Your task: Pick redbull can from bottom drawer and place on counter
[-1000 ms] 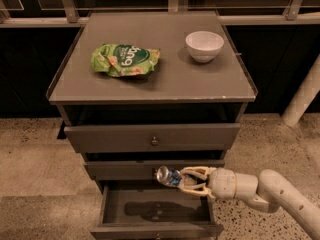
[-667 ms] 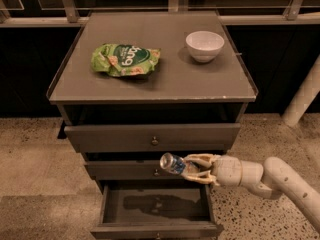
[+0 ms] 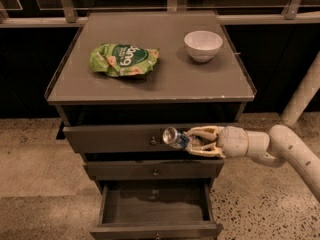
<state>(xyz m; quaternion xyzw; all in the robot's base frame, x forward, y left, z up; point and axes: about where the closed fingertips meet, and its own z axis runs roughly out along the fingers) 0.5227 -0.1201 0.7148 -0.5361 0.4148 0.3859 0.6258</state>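
My gripper (image 3: 192, 140) reaches in from the right and is shut on the redbull can (image 3: 175, 137), a slim silver-and-blue can held on its side with a shiny end facing left. The can hangs in front of the top drawer, below the counter's front edge. The bottom drawer (image 3: 156, 229) is pulled open and looks empty inside. The counter (image 3: 170, 76) is the flat grey top of the cabinet above.
A green snack bag (image 3: 123, 59) lies on the counter's left half. A white bowl (image 3: 203, 45) stands at its back right. The top drawer (image 3: 110, 138) and middle drawer (image 3: 154, 169) are shut. A white post (image 3: 302, 91) stands at the right.
My gripper has lifted the can from just above the open bottom drawer up to the level of the top drawer front.
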